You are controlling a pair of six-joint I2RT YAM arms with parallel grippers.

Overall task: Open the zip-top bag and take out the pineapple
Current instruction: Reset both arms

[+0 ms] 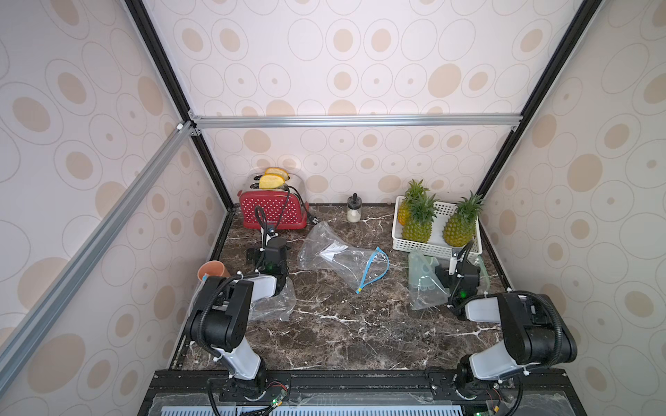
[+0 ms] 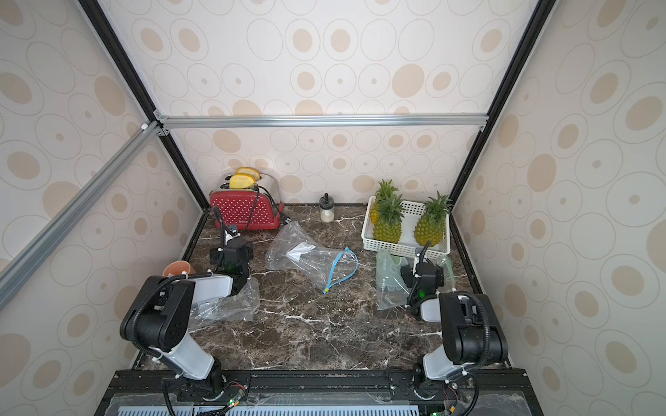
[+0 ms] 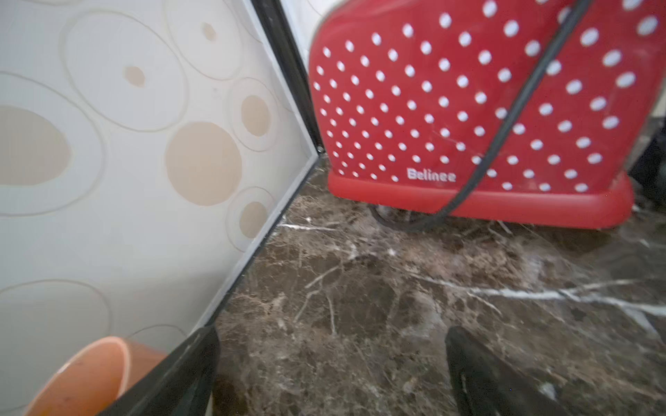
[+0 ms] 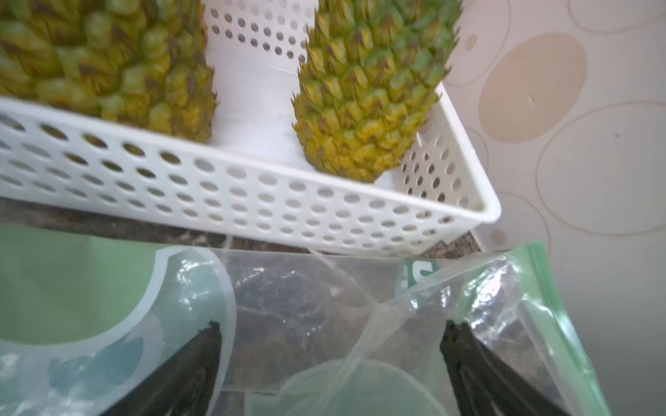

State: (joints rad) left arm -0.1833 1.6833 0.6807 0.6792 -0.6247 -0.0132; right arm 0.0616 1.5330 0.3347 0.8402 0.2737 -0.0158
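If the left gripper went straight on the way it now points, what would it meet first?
Probably the red toaster; only bare counter lies before the open left gripper, though depth is unclear.

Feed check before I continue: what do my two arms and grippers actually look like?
The left arm and right arm match: bulky black joint housings joined by pale grey-white links. Black corrugated conduit loops outside each, fastened with white zip ties, and a green light glows at each wrist. The left gripper and right gripper have flat black tapered fingers.
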